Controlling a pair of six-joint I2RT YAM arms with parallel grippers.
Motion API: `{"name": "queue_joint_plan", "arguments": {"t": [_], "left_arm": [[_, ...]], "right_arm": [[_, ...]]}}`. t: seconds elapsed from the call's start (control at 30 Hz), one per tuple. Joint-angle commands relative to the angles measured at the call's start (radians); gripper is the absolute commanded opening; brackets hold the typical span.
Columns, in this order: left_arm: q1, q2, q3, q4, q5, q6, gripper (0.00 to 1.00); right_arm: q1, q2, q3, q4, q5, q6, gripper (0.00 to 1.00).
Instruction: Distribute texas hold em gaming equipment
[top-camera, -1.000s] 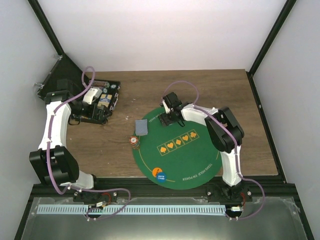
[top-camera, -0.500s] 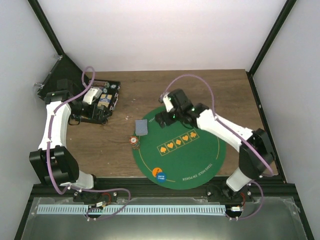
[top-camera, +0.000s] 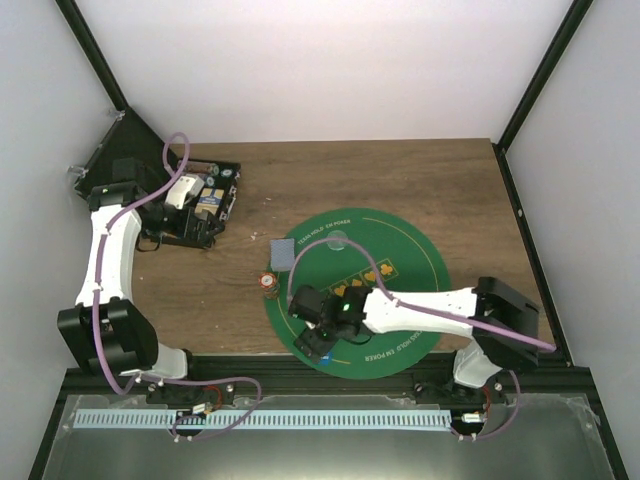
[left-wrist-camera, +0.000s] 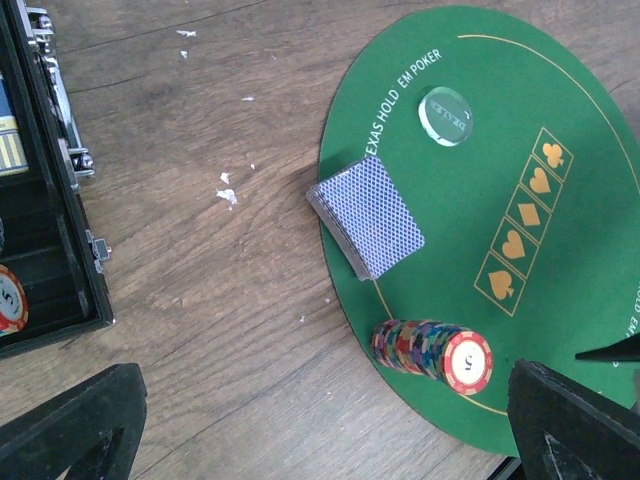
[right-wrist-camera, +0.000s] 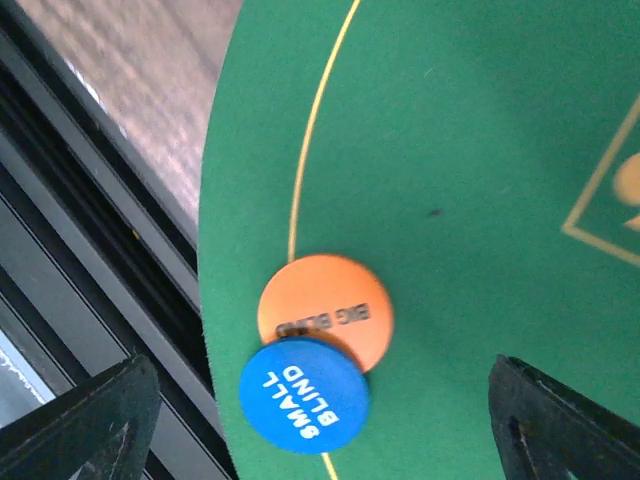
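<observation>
Playing cards (left-wrist-camera: 367, 215) with grey-blue backs sit in a squared deck on the left edge of the round green mat (top-camera: 405, 245), one corner out over the wooden counter (top-camera: 420, 180). A stack of chips (left-wrist-camera: 430, 350) with a red-and-white one on its end sits near the deck, at the same edge of the mat. A pale clear token (left-wrist-camera: 445, 115) rests on the far part of the mat, well apart from both. The left jaws stand wide and hold nothing. They hang above the black case (top-camera: 190, 205) at the far left of the counter, with the deck and chips out ahead of their two dark fingers (left-wrist-camera: 70, 420), not between them. The right jaws are also spread wide and empty, low over the near left edge of the mat. Below and between them lie an orange token (right-wrist-camera: 325, 305) and a blue token (right-wrist-camera: 303, 395), the blue one overlapping the orange one's rim. Neither token touches a finger.
</observation>
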Motion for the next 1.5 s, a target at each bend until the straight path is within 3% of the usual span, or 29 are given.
{"name": "queue_joint_plan", "arguments": {"t": [0.0, 0.27, 0.7, 0.83, 1.07, 1.47], "left_arm": [[-0.007, -0.035, 0.0, -0.017, 0.019, 0.006, 0.99], [-0.008, -0.041, -0.005, -0.023, 0.014, 0.014, 0.99], [-0.008, -0.035, -0.007, -0.017, 0.006, 0.022, 0.99], [-0.008, -0.033, -0.004, -0.016, 0.004, 0.023, 1.0], [-0.009, -0.03, 0.001, -0.016, 0.005, 0.026, 0.99], [-0.008, -0.033, -0.002, -0.025, -0.002, 0.035, 1.0]], "right_arm": [[0.083, 0.084, 0.006, -0.049, 0.06, 0.127, 0.9], [0.108, 0.153, 0.014, -0.064, 0.052, 0.157, 0.82], [0.109, 0.141, -0.003, -0.123, 0.099, 0.192, 0.49], [0.109, 0.125, -0.014, -0.125, 0.094, 0.194, 0.43], [0.094, 0.089, -0.008, -0.171, 0.129, 0.205, 0.39], [-0.059, 0.04, 0.002, -0.098, 0.077, 0.187, 0.39]]}}
